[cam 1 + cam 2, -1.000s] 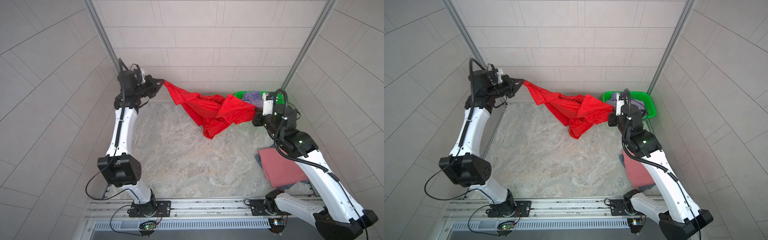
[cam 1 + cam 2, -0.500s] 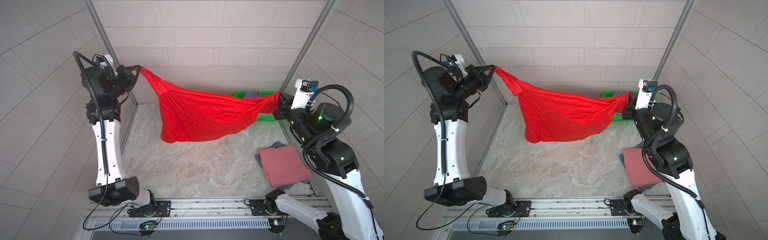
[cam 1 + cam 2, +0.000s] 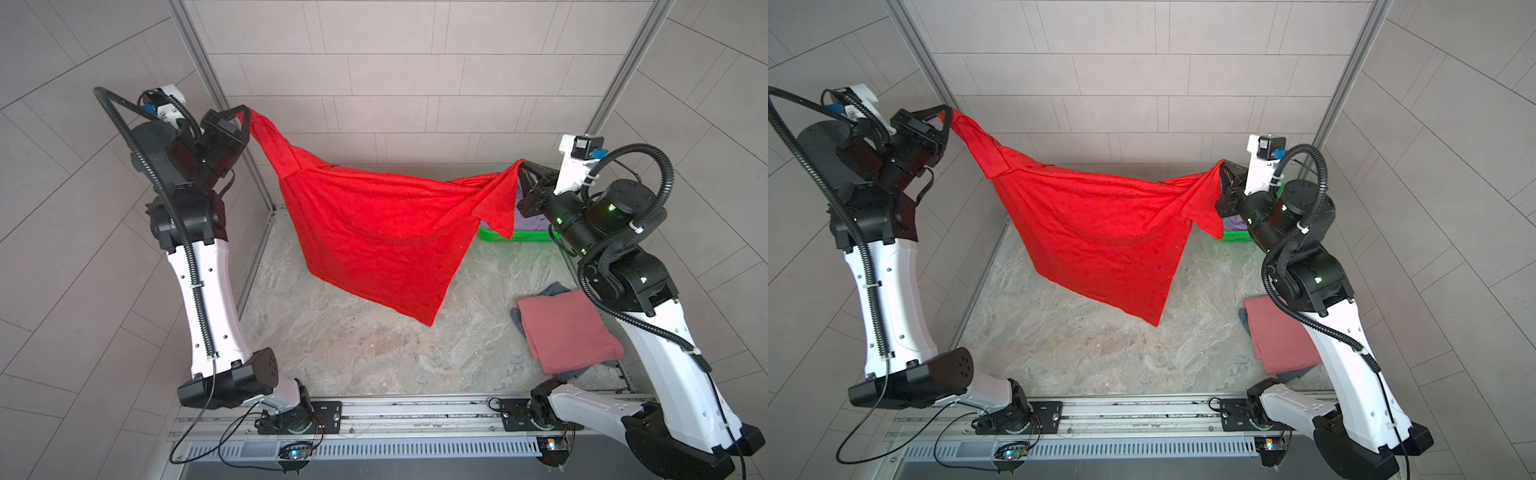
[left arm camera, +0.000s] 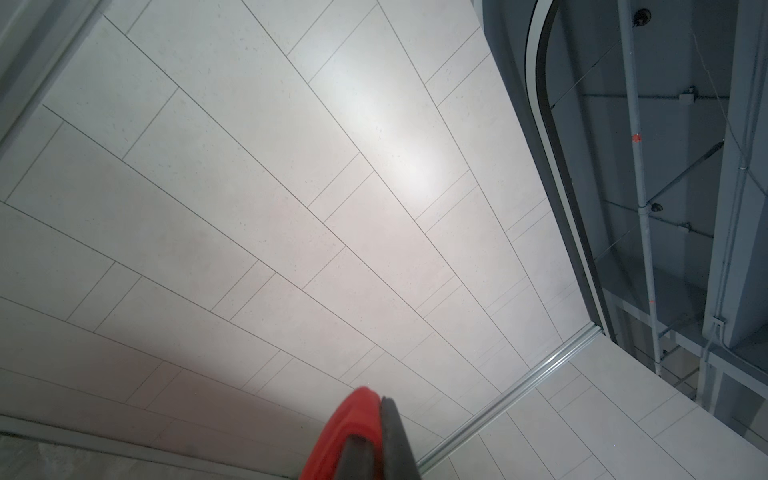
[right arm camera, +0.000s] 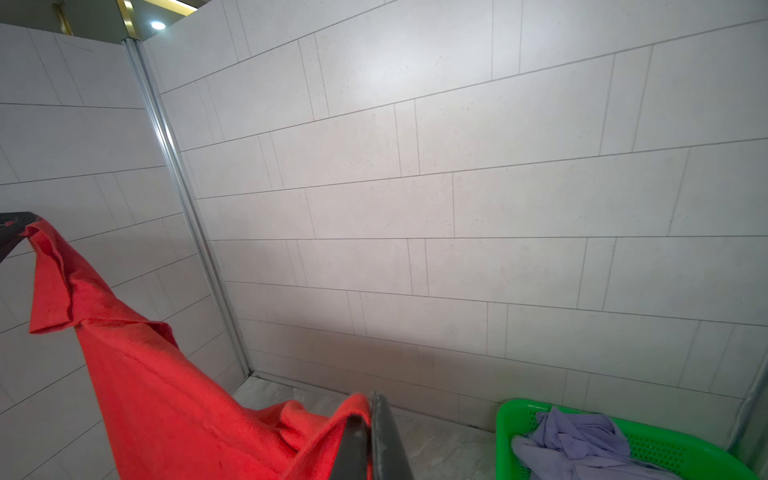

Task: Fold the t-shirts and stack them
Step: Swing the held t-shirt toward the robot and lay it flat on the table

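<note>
The bright red t-shirt [image 3: 374,232] [image 3: 1092,232] hangs stretched in the air between both arms, its lower corner dangling above the table. My left gripper [image 3: 245,112] [image 3: 946,110] is shut on one upper corner, high by the left wall; red cloth [image 4: 353,419] is pinched between its jaws [image 4: 380,405]. My right gripper [image 3: 521,164] [image 3: 1223,164] [image 5: 370,399] is shut on the opposite corner, above the basket. A folded dusty pink t-shirt [image 3: 569,328] [image 3: 1283,336] lies at the front right on a grey-blue one [image 3: 555,289]. A lavender t-shirt [image 5: 582,440] lies crumpled in the basket.
The green mesh basket [image 5: 515,411] [image 3: 494,236] stands in the back right corner, partly hidden by the red cloth and the right arm. Tiled walls close in the back and both sides. The marble tabletop [image 3: 353,345] lies bare under the hanging shirt.
A second ago the red shirt lay bunched at the back between the grippers. Both arms have risen and drawn apart, pulling it out into a hanging sheet.
</note>
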Robot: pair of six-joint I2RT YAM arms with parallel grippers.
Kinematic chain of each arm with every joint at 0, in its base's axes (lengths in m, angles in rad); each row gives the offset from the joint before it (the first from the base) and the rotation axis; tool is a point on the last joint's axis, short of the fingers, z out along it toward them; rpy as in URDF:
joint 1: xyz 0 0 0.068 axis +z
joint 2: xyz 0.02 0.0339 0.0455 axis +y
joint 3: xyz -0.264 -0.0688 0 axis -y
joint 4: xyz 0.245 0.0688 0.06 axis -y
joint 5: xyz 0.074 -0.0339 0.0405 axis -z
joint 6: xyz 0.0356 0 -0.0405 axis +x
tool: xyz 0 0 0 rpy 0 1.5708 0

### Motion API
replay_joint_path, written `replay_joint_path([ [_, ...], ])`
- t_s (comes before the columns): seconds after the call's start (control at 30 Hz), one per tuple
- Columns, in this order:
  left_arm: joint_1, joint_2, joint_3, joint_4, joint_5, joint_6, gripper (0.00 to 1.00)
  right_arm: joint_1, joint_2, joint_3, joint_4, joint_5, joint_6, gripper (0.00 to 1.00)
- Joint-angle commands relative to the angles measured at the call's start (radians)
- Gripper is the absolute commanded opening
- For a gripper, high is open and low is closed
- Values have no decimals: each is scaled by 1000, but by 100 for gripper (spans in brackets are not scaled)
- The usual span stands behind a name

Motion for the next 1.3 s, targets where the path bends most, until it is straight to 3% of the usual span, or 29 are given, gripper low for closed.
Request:
replay_joint_path([
  [0.0,0,30,61,61,-24,-13,0,15,-48,-28,13,-25,68,0],
  [0.07,-21,54,75,25,-44,1,0,17,-73,-59,-48,23,65,0],
  [0.23,-184,177,91,-28,-95,77,0,17,-126,-227,-108,156,63,0],
  [0.37,-269,297,184,-75,-100,140,0,17,-131,-293,-90,156,107,0],
  [0.63,-215,281,158,-49,-118,150,0,81,-57,-190,-81,81,90,0],
  [0.83,-59,236,136,35,-127,85,0,272,42,-76,-77,59,52,0],
  [1.03,61,241,268,77,-117,42,0,550,72,-3,-38,264,-63,0],
  [1.27,32,313,341,170,-89,-65,0,589,-24,-161,12,507,-72,0],
])
